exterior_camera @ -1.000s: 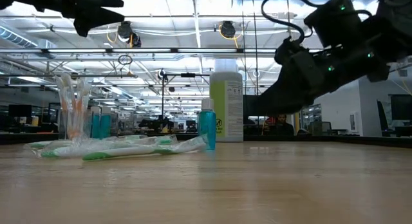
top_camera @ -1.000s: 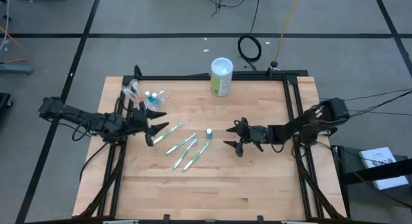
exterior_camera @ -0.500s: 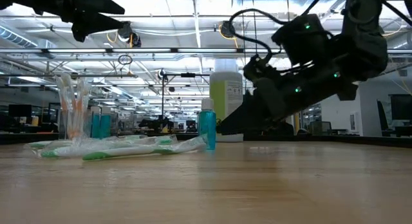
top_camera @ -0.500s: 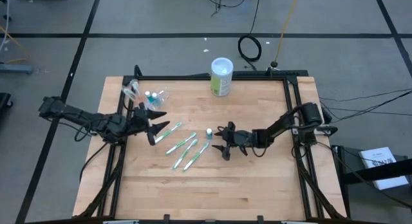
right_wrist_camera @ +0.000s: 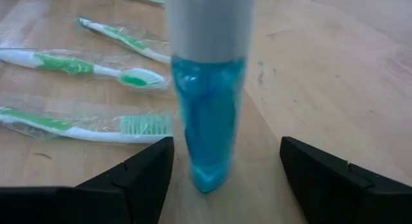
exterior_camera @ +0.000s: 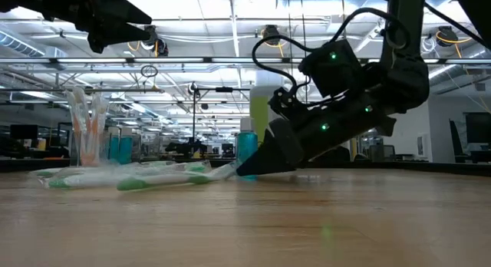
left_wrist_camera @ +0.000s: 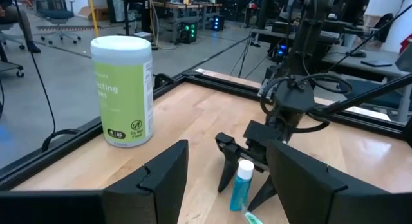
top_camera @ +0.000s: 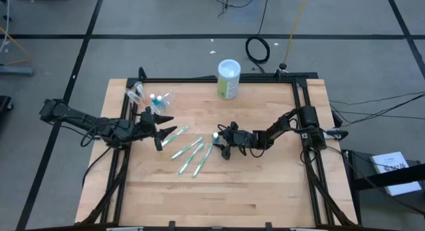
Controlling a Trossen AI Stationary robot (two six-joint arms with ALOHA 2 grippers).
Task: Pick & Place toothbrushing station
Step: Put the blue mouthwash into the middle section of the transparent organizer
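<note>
My right claw [top_camera: 222, 143] is low over the middle of the counter [top_camera: 265, 191], its two fingers [right_wrist_camera: 138, 176] spread wide and standing on both sides of the small teal tube [right_wrist_camera: 207, 121] with the white cap, not yet closed on it. The tube stands upright, just at 3 o'clock from the wrapped toothbrushes [top_camera: 194, 154] that lie flat in a loose row. I judge the tube to be very light and easy to tip, with a smooth round wall that may slip, so I would take it at the middle of the blue body, under the cap, and squeeze gently, because the plastic looks soft. The toothbrushes are thin and stiff, but their clear wrapping is slippery, and I would pinch one across the handle. The clear cup [top_camera: 137, 93] waits near the 10 o'clock corner of the counter, with what I think are more tubes beside it, though this is hard to see. My left claw [top_camera: 159, 125] hovers released at 9 o'clock from the toothbrushes, holding nothing.
</note>
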